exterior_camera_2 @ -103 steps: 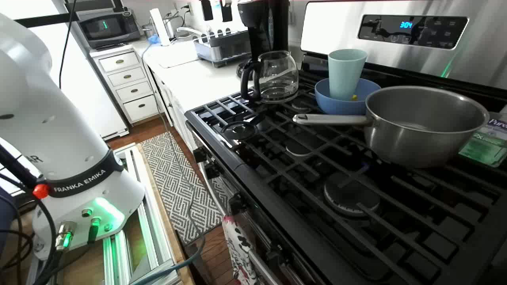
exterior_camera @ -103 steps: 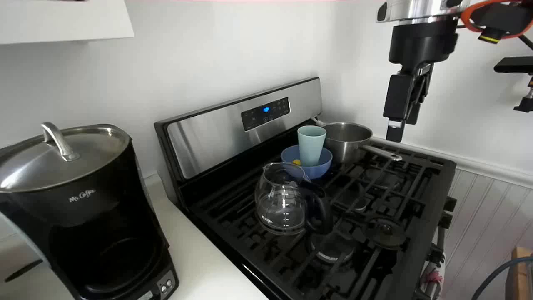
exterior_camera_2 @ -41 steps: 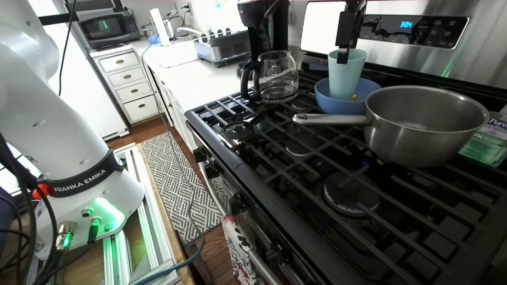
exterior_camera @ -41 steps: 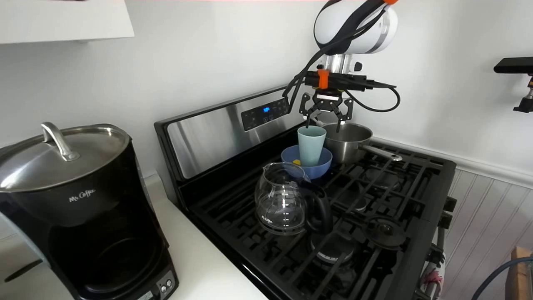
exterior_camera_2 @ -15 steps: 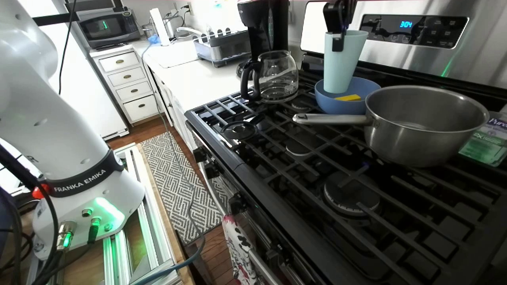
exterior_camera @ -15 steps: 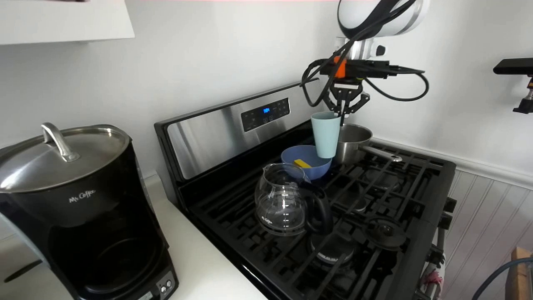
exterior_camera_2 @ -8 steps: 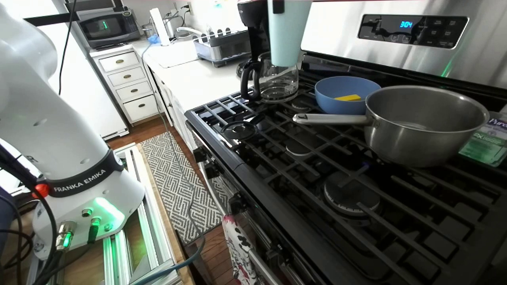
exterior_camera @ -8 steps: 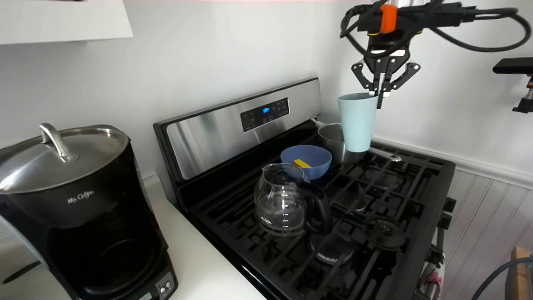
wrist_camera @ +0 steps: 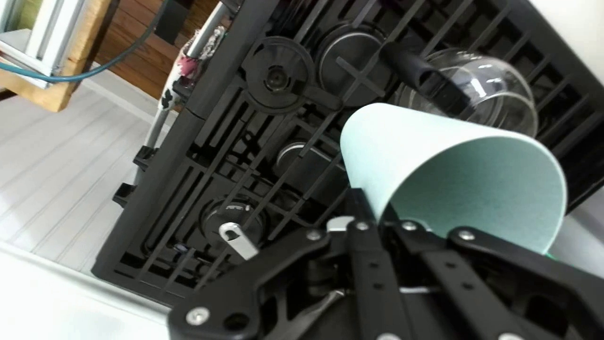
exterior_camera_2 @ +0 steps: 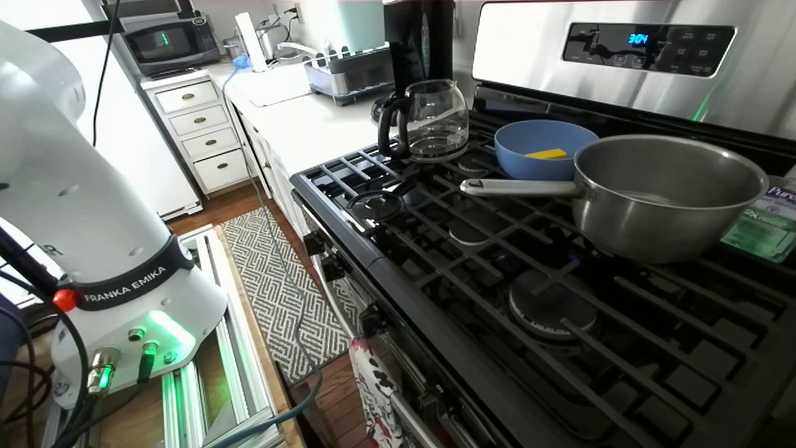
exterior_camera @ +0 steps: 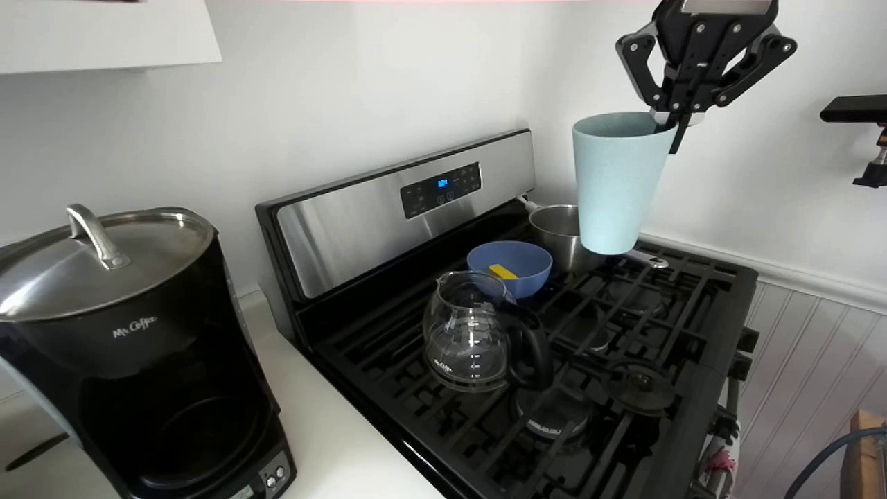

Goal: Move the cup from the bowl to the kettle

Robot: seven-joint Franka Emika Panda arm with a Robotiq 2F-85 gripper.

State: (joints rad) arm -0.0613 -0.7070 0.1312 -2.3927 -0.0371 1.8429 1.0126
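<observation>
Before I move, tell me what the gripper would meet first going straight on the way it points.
Pointing roughly down, the gripper holds the cup, which would likely meet the stove first; the kettle looks off to one side, though depth is unclear.

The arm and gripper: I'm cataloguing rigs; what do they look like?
The arm is white and rounded, with a black band lettered FRANKA EMIKA, a red knob, dark cables and a green base light. The gripper is black, with hinged links and silver screws.
</observation>
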